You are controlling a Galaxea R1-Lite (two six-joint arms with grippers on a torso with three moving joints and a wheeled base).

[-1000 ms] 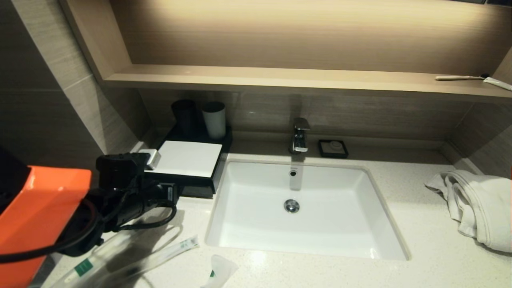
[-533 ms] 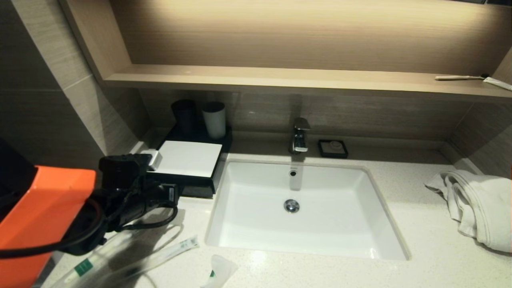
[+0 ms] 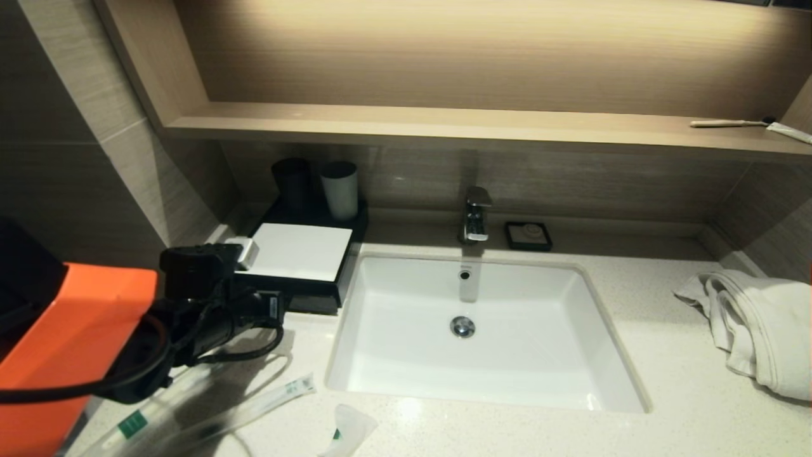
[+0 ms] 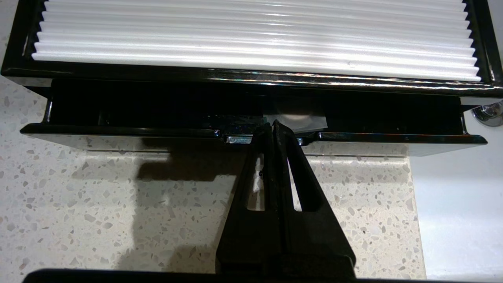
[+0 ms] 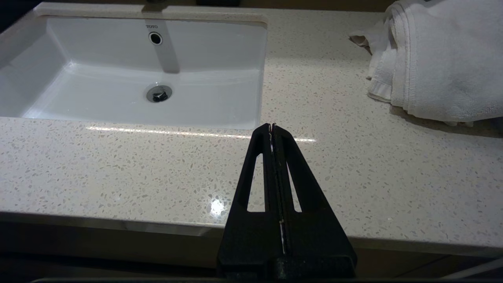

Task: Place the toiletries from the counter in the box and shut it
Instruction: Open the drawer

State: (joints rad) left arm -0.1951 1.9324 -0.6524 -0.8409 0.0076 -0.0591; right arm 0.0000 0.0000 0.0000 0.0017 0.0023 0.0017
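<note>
Left gripper (image 4: 272, 125) pinched shut, empty, tips at notch in box (image 4: 251, 78) drawer front; drawer barely ajar. Packets (image 3: 209, 416), sachet (image 3: 349, 430) on tabletop (image 3: 634, 355). Hook lip, pull straight out. Right gripper (image 5: 272, 126) shut, idle.

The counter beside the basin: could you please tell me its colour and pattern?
The counter is pale cream stone with fine darker speckles, shown best in the right wrist view.

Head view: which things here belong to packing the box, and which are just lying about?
Job:
box
two long packets
small sachet
left gripper, shut at the drawer front

Lying about:
towel
toothbrush
soap dish
two cups
</note>
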